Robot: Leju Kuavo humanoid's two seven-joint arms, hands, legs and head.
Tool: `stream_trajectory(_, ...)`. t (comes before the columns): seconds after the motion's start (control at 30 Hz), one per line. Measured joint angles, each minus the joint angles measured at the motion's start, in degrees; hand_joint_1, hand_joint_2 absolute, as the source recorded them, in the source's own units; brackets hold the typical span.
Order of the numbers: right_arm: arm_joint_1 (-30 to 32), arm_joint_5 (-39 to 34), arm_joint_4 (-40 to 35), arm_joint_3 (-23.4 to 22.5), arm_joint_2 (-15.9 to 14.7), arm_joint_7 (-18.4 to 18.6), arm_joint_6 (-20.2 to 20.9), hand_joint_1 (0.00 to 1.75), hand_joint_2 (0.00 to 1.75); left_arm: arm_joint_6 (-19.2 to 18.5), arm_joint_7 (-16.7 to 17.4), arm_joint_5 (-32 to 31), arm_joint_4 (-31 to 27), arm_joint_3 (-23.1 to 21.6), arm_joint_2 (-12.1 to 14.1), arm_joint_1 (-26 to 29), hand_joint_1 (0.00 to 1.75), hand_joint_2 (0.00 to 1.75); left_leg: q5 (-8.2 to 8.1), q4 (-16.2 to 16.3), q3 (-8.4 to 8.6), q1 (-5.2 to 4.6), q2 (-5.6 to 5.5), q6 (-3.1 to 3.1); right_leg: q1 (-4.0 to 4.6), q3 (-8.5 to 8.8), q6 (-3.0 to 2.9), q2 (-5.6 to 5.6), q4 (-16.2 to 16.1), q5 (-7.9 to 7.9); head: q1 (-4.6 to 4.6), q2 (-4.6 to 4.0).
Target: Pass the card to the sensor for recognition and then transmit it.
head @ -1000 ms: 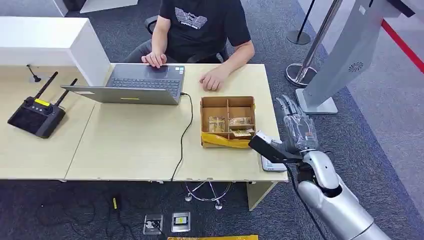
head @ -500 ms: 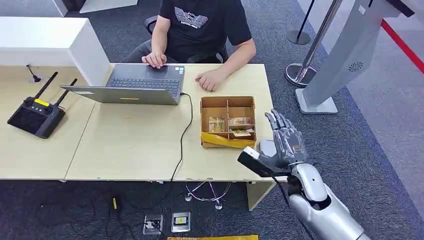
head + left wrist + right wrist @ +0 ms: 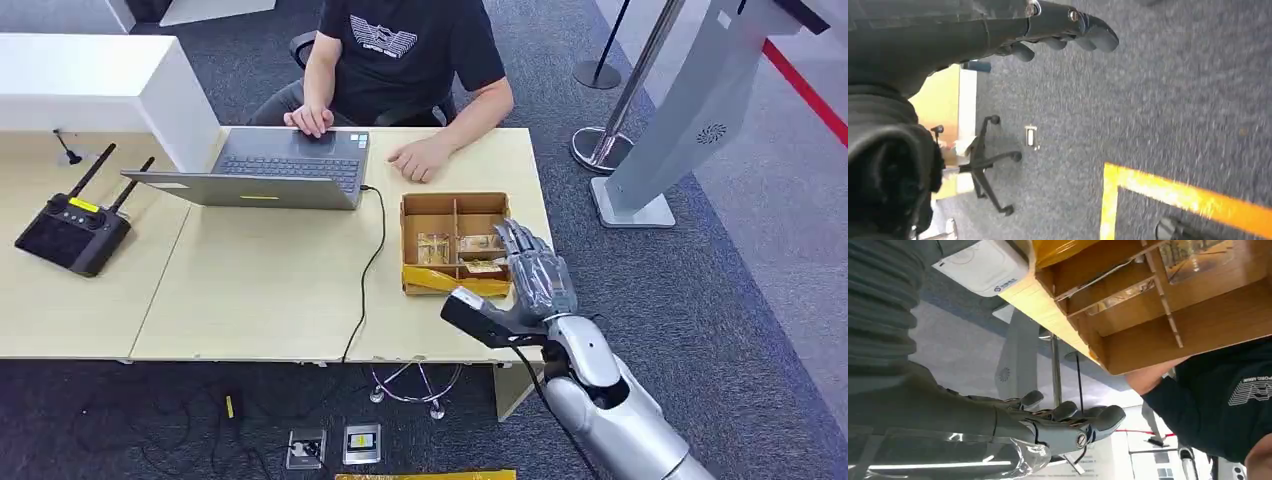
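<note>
The right robot hand is seen lower right of centre in the head view, fingers spread and holding nothing, raised at the right edge of the cardboard box. The box is divided into compartments; cards lie in three of them, at the lower middle. A white sensor lies on the table beside the box. One laptop, one black controller and one seated person are seen further up. The left robot hand hangs over grey carpet, fingers loosely extended and empty.
</note>
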Motion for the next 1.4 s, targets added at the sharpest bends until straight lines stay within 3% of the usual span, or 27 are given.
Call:
stream_trajectory(0.3,-2.3,0.2,4.1,0.0,2.8,-1.5,-1.0,0.0,1.75,0.0,-0.7,-0.5,0.0,0.0,0.8,0.0,0.0,0.0,0.0,0.0,0.0,-0.01,0.0,0.0,-0.01,0.0,0.0,0.02,0.0,0.0,0.02,0.0)
stream_trajectory(0.57,-2.6,0.2,6.3,-0.1,3.4,-1.5,-1.6,0.0,1.75,0.0,-1.1,-1.0,0.0,0.0,1.2,0.0,0.0,0.0,0.0,0.0,0.0,0.0,0.0,0.0,0.0,-0.01,0.0,0.03,0.0,0.0,0.02,0.0)
stream_trajectory(1.4,-6.0,-0.2,19.4,0.2,7.1,-5.7,-9.2,0.0,1.75,0.0,-2.3,-1.7,0.0,0.0,1.6,0.0,0.0,0.0,0.0,0.0,-0.01,0.0,0.0,0.0,0.0,0.0,0.0,0.02,0.0,0.0,0.02,0.0)
